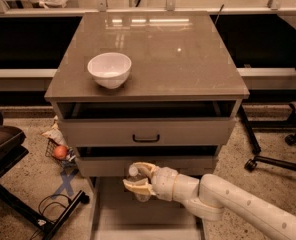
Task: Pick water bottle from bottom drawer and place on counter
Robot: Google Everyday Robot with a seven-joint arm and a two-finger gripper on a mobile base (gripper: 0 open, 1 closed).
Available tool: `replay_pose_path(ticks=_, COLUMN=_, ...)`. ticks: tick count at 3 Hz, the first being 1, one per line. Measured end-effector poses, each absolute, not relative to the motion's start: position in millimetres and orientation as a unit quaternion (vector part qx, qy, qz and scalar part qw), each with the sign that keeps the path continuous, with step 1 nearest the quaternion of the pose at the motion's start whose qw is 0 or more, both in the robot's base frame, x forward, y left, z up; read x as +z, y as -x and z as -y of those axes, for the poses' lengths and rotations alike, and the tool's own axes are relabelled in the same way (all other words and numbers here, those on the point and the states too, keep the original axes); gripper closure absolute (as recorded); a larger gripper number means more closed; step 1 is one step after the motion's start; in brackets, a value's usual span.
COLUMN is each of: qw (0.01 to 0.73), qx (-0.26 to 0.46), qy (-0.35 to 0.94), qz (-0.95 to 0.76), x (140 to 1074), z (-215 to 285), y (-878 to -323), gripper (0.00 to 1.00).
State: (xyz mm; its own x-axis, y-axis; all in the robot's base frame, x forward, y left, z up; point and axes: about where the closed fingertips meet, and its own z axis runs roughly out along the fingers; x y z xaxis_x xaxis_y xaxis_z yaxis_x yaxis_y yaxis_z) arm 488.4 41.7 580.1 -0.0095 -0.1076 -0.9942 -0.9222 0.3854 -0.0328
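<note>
Gripper [131, 175] closed around the bottle [138, 180], held low in front of the counter [188, 59] and just above the open drawer [148, 219]; risks: my straight lift could knock it on the counter's overhang, or the ribbed plastic could slip.

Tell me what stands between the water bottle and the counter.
The gripper holds the water bottle over the bottom drawer. Between it and the counter rise the fronts of the two upper drawers and the counter's front edge. The white bowl takes the counter's front left.
</note>
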Motion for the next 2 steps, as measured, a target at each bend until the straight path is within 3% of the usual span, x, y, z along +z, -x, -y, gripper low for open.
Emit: replay_pose_path(ticks=2, qw=0.567, qx=0.367, qy=0.401, qz=-0.619, x=607.3, z=-43.8, y=-499.2, gripper=1.00)
